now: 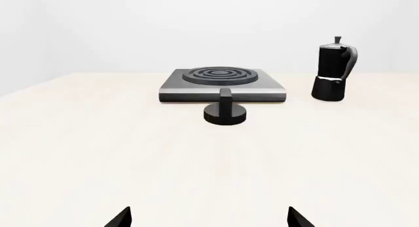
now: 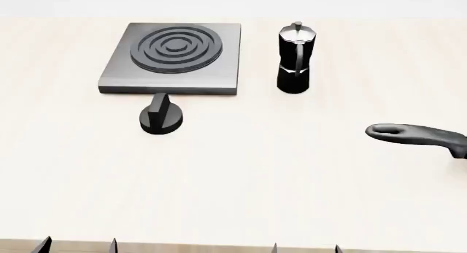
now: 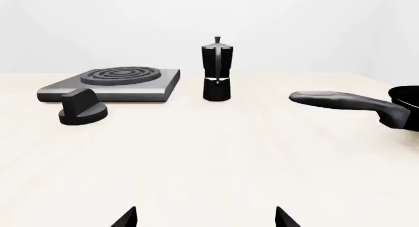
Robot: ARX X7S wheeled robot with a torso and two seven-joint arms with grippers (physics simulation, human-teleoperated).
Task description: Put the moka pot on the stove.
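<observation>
The moka pot [image 2: 295,59] stands upright on the table just right of the stove [image 2: 117,78], apart from it. It is black with a silver lid and knob; it also shows in the left wrist view as the moka pot [image 1: 332,70] and in the right wrist view as the moka pot [image 3: 217,71]. The stove [image 1: 262,89] [image 3: 59,92] is a flat grey plate with a ring burner. My left gripper [image 2: 77,245] [image 1: 208,218] and right gripper [image 2: 305,247] [image 3: 205,218] sit at the table's near edge, far from the pot, both open and holding nothing.
A short black knob [image 2: 161,115] [image 1: 224,111] [image 3: 81,108] lies in front of the stove. A black pan handle [image 2: 416,136] [image 3: 347,102] reaches in from the right edge. The pale table [image 2: 241,182] spreads between the grippers and the objects.
</observation>
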